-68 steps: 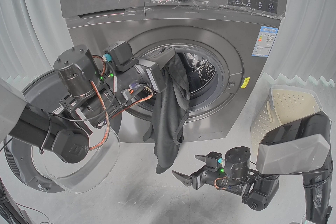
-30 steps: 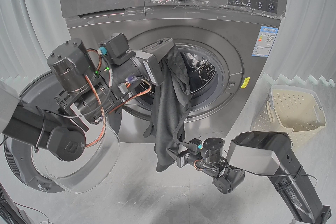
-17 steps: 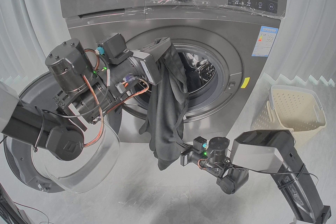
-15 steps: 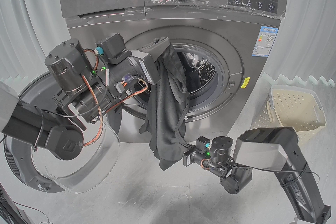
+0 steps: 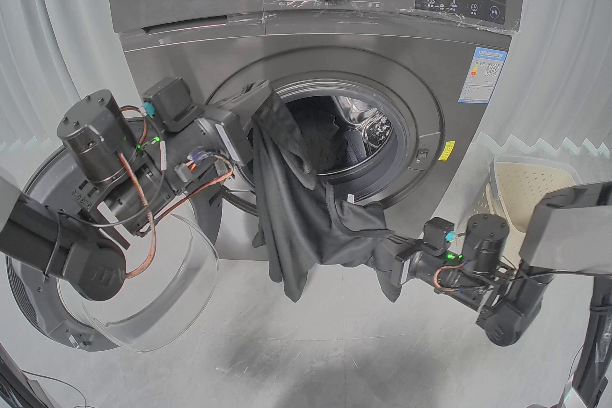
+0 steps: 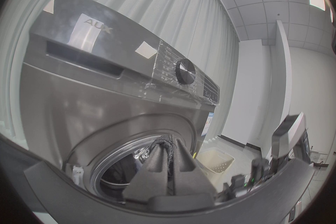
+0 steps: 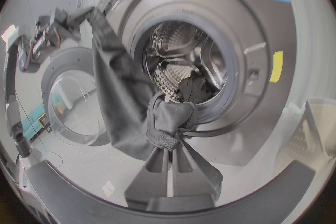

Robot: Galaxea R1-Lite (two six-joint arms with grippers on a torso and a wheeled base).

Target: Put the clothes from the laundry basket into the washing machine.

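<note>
A dark grey garment hangs stretched in front of the washing machine's open drum. My left gripper is shut on its top edge at the upper left of the opening; the left wrist view shows dark cloth pinched between the closed fingers. My right gripper is shut on the garment's lower hem, low and to the right of the opening, with a bunched fold in its fingers. More dark clothing lies inside the drum. The cream laundry basket stands to the right, partly behind my right arm.
The machine's round door stands swung open at the lower left, under my left arm. Pale curtains hang behind the machine. Bare grey floor lies in front of it.
My right gripper, open below the garment at first, closed on its lower hem and pulled it out to the right, spreading the cloth. My left gripper shifted left and slightly down with the top edge.
</note>
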